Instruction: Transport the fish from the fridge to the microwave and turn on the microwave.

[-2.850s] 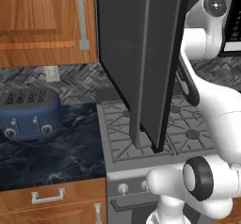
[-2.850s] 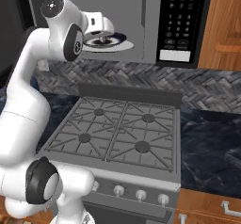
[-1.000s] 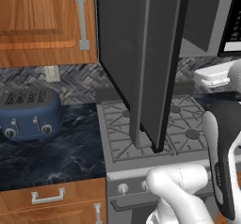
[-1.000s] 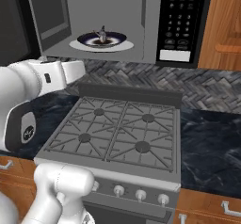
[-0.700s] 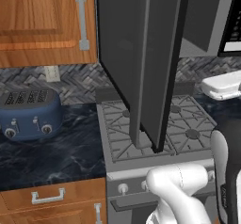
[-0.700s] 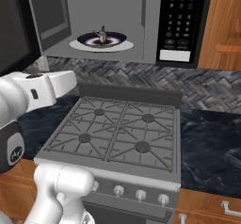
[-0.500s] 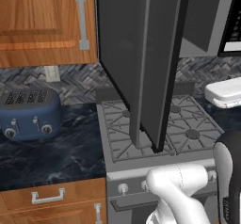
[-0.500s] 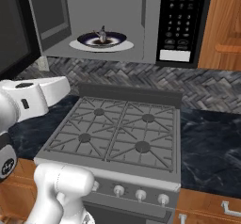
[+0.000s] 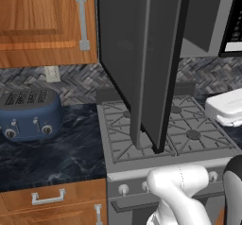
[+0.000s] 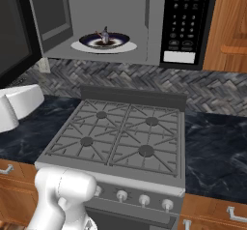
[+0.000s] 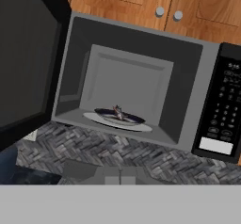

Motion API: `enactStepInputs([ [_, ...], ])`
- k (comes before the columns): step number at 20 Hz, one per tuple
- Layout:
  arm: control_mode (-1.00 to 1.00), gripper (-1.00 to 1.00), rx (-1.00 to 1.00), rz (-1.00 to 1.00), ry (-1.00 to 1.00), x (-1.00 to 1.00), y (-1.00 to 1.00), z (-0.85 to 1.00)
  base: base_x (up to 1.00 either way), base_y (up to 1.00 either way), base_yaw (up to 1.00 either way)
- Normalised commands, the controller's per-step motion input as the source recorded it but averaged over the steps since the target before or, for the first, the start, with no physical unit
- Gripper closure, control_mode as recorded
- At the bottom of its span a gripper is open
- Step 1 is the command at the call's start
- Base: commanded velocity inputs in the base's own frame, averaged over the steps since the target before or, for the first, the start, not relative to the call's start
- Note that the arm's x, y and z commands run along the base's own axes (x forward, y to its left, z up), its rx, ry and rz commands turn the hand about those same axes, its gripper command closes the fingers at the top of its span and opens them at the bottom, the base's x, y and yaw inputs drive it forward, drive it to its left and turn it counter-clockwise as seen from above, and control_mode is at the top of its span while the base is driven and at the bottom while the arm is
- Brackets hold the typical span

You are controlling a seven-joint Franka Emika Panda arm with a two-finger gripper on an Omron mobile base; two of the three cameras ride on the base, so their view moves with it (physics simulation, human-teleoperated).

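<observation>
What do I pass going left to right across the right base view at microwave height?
Open microwave door → dark plate with the fish on it, inside the microwave → black control panel → wooden cupboard.

Wooden cupboards (image 9: 42, 23) with a grey bar handle hang at ten o'clock in the left base view, above a grey herringbone backsplash (image 10: 202, 91). A dark marbled counter (image 9: 52, 153) flanks the gas stove (image 10: 120, 137) at centre; a blue toaster (image 9: 29, 113) sits at nine o'clock.
</observation>
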Motion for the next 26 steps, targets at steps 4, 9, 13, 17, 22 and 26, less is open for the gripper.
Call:
enactStepInputs([
  [4,-1.0,1.0,-0.03,0.04,0.0,-0.23,0.42,0.0,0.0,0.0,0.0],
  [9,-1.0,1.0,0.0,0.0,0.0,0.0,0.28,0.0,0.0,0.0,0.0],
  [13,-1.0,1.0,0.0,0.0,-0.02,0.0,0.07,0.0,0.0,0.0,0.0],
  [17,-1.0,1.0,0.0,0.0,0.0,0.0,0.0,0.0,0.0,0.0,0.0],
  [22,-1.0,1.0,-0.01,0.0,-0.01,-0.04,0.01,0.0,0.0,0.0,0.0],
  [26,-1.0,1.0,-0.03,0.0,-0.02,-0.1,0.17,0.0,0.0,0.0,0.0],
])
